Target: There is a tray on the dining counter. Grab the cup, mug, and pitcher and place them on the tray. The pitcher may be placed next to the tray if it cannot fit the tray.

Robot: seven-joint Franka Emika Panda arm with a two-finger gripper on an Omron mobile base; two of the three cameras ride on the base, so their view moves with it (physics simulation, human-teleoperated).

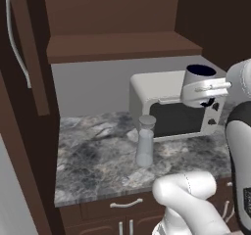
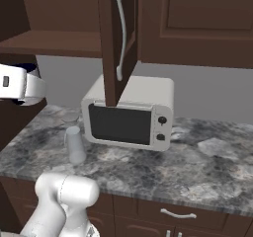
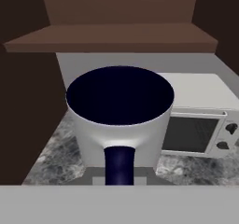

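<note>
The mug (image 1: 200, 80) is off the worktop, carried in the air in front of the upper right part of the microwave (image 1: 169, 106). It sits upright, rim level, dark navy inside facing up. From the hand view the mug (image 3: 120, 120) is close to the camera, its dark handle (image 3: 119, 164) turned straight toward the hand. The fingers (image 1: 215, 88) are clamped on the mug at the handle side; the fingertips themselves are hidden behind the mug and handle, so the exact contact cannot be seen. In the right base view the white hand (image 2: 20, 85) is at the left edge with a sliver of the mug's dark rim above it.

The pitcher (image 1: 145, 141) stands upright on the marbled worktop (image 1: 93, 155), just in front of the microwave's left front corner and apart from the mug. In the right base view the pitcher (image 2: 74, 139) is to the left of the microwave (image 2: 129, 113), near its door.

The microwave is white with a dark door and two knobs on its right panel. It sits toward the back of the worktop against a grey wall. Brown wall cabinets (image 2: 192, 23) hang above, and one open cabinet door (image 2: 117, 38) with a white handle hangs in front of the microwave. Below the worktop are brown drawers (image 2: 178, 214) with pale handles.
</note>
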